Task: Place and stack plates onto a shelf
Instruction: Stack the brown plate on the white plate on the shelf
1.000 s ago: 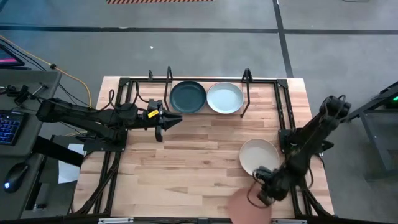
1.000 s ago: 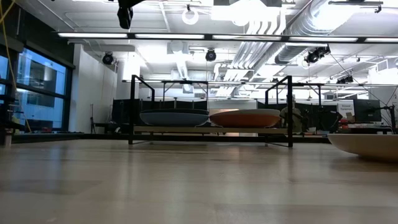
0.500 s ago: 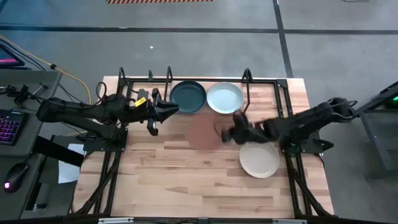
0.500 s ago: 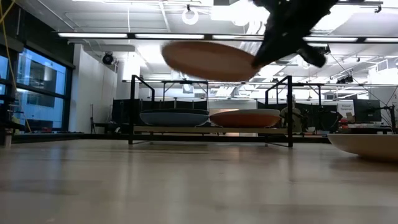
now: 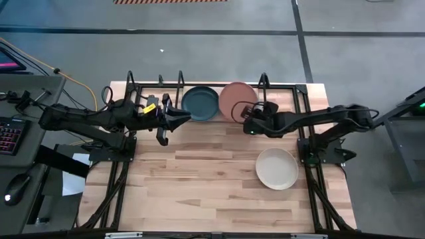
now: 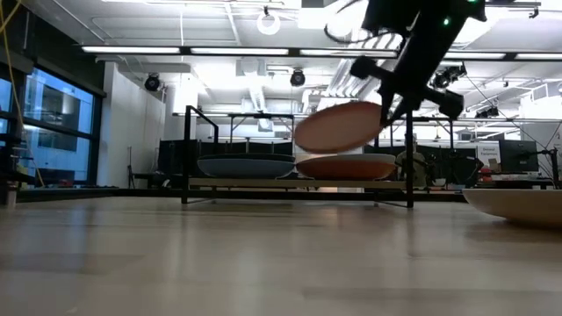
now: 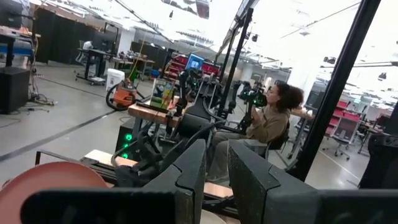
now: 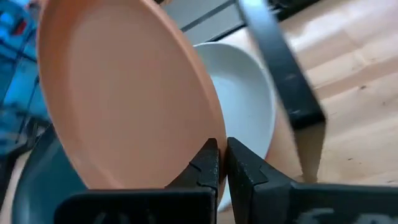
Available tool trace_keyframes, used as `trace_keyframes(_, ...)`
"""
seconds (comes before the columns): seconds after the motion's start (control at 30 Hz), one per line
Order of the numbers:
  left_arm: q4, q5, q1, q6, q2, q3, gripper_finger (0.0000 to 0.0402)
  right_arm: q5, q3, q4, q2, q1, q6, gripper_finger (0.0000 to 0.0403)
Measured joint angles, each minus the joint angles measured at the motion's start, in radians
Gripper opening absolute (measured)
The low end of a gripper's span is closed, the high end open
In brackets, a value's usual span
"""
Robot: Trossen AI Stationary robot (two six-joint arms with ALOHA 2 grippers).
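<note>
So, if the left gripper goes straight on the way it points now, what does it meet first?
Probably the dark green plate on the shelf. The left gripper points right along the shelf's near edge, almost at that plate's rim; height is unclear, so it might pass over.

A keyboard (image 5: 9, 136) and mouse (image 5: 20, 186) sit left of the butcher-block tabletop (image 5: 206, 186); a seated person (image 7: 264, 124) shows behind.
</note>
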State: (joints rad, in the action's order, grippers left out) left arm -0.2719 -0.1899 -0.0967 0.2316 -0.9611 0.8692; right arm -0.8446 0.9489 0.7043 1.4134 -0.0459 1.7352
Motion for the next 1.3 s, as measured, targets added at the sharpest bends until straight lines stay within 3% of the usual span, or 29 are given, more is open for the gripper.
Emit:
trace_keyframes(0.1,0.0,0.0,0.0,0.0,0.0,0.0,0.0056,-0.011,0.0,0.019,0.025,-0.01,0.088,0.0)
trace_keyframes(0.43,0.003,0.001,0.0,0.0,0.0,0.0,0.0056,0.032,0.0,0.001,0.053,-0.029,0.1,0.0)
trace_keyframes(0.8,0.006,0.001,0.0,0.003,0.0,0.0,0.0056,0.139,0.0,-0.01,0.053,-0.078,0.172,0.0006)
trace_keyframes(1.17,0.006,0.001,0.0,0.028,0.0,0.0,0.0056,0.146,0.0,-0.032,0.031,-0.079,0.168,0.0122)
trace_keyframes(1.3,0.008,0.001,0.0,0.028,0.0,0.001,0.0056,0.139,0.0,-0.037,-0.009,-0.079,0.086,0.0158)
